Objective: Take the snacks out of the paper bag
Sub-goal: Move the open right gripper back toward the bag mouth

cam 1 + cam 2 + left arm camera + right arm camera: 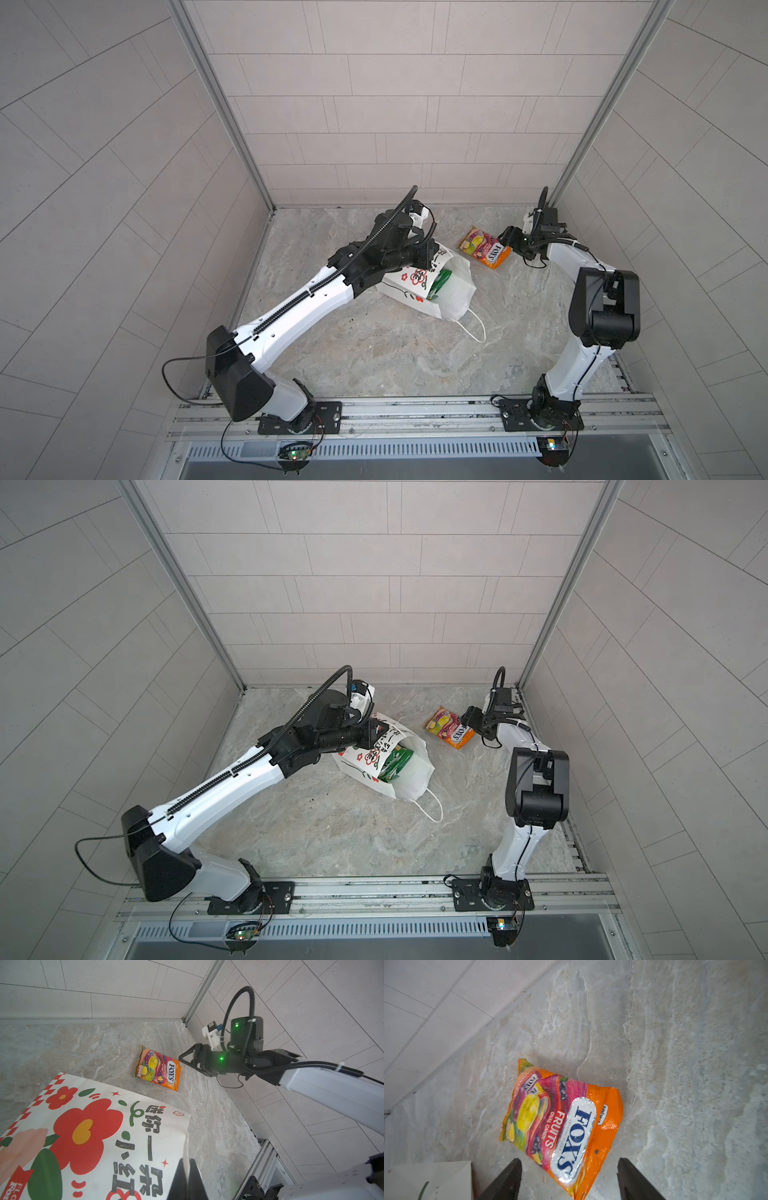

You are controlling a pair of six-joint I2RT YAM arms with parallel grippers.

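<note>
The left gripper [186, 1162] clamps the paper bag [145, 1126] by its rim; the right gripper [569, 1160] hangs open beside the orange FOX'S packet [564, 1118] near the tabletop's [374, 357] far right corner.

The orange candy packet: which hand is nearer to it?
Right. The right hand stands open just beside the packet; the left hand pinches the paper bag, farther off.
</note>
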